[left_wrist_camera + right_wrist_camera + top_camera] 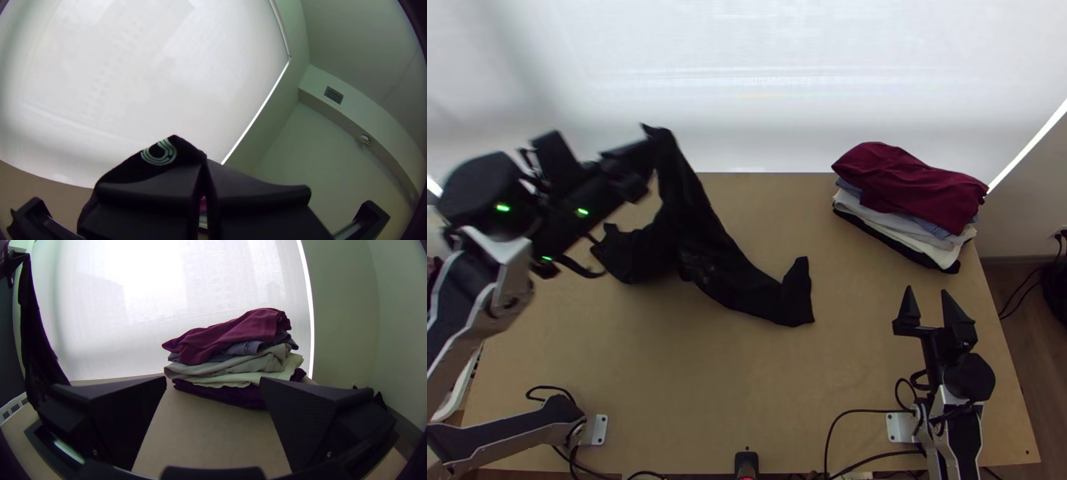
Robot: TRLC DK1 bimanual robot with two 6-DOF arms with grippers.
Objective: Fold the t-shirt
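Note:
A black t-shirt [727, 260] hangs bunched from my left gripper [645, 160], its lower part lying crumpled on the table's left and middle. In the left wrist view, my left gripper [204, 178] is shut on the cloth, and a corner of the t-shirt [133, 168] with a pale round print stands up beside the fingers. My right gripper [927, 300] is open over the table's right side, apart from the shirt. In the right wrist view, the two fingers of my right gripper [212, 384] stand wide apart, and the raised t-shirt [35, 338] hangs farther off.
At the table's back right lies a stack of folded clothes [911, 200], dark red on top, with grey, white and black layers below. Cables [863, 412] run along the near edge of the table [747, 376]. A white blind [763, 80] hangs behind the table.

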